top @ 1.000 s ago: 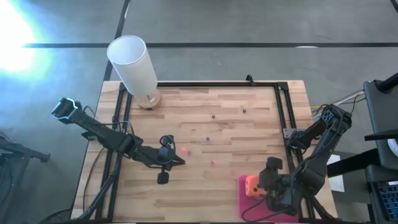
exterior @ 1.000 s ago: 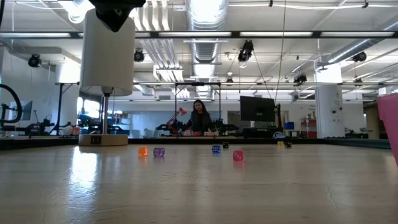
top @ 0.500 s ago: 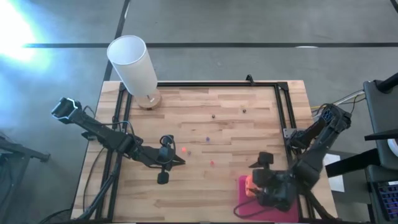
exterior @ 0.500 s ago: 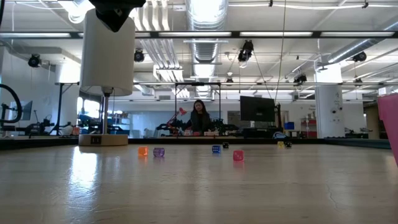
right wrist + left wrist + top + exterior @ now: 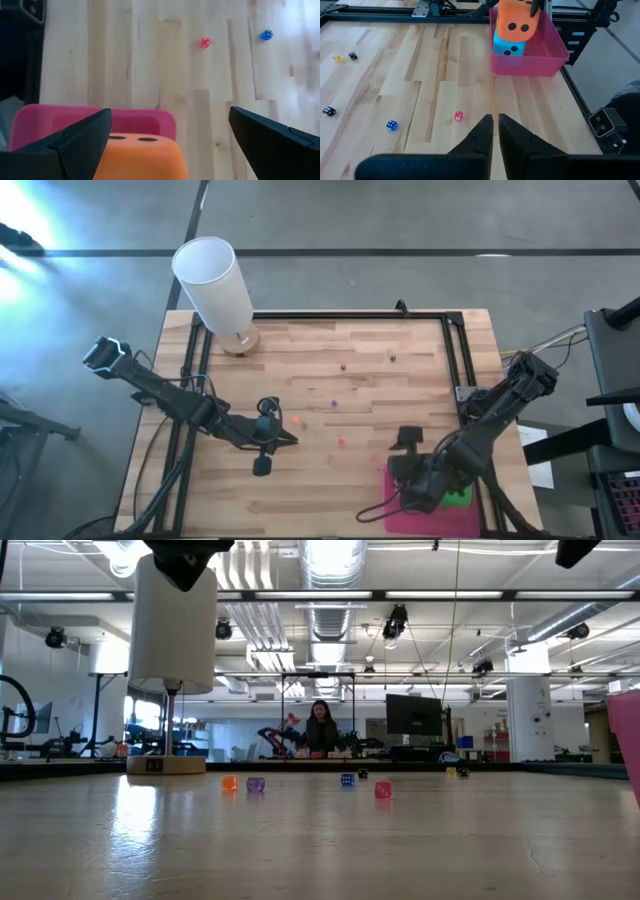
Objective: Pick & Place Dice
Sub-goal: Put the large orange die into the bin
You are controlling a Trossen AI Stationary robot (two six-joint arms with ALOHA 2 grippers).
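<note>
The orange die [image 5: 519, 20] with dark pips sits tilted on the teal die [image 5: 509, 48] inside the pink bin [image 5: 547, 47]. My right gripper [image 5: 170, 111] is open over the bin, and its fingers stand on either side of the orange die [image 5: 142, 157]. The high view shows the right gripper [image 5: 405, 483] covering both dice. A bright green die [image 5: 458, 495] shows at the bin's right side; a second green one is not in view. My left gripper [image 5: 495, 121] is shut and waits over the table's left half [image 5: 285, 439]. My right gripper comes down at the orange die from above, with one finger [image 5: 82, 137] close beside the die's side [image 5: 107, 150] and the other finger [image 5: 265, 135] standing well off it. I cannot tell whether the near finger touches the die.
A tall white cylinder [image 5: 215, 280] stands on a round wooden base [image 5: 240, 341] at the far left corner. Several tiny coloured dice lie on the wood, among them a red one [image 5: 458, 115], a blue one [image 5: 392, 125] and a black one [image 5: 328, 111]. A black frame [image 5: 455, 360] edges the table.
My right gripper has moved toward the table's left edge across the pink bin and now covers the orange die, which has stayed where it was. The green die at the bin's right side has come into view behind the arm.
</note>
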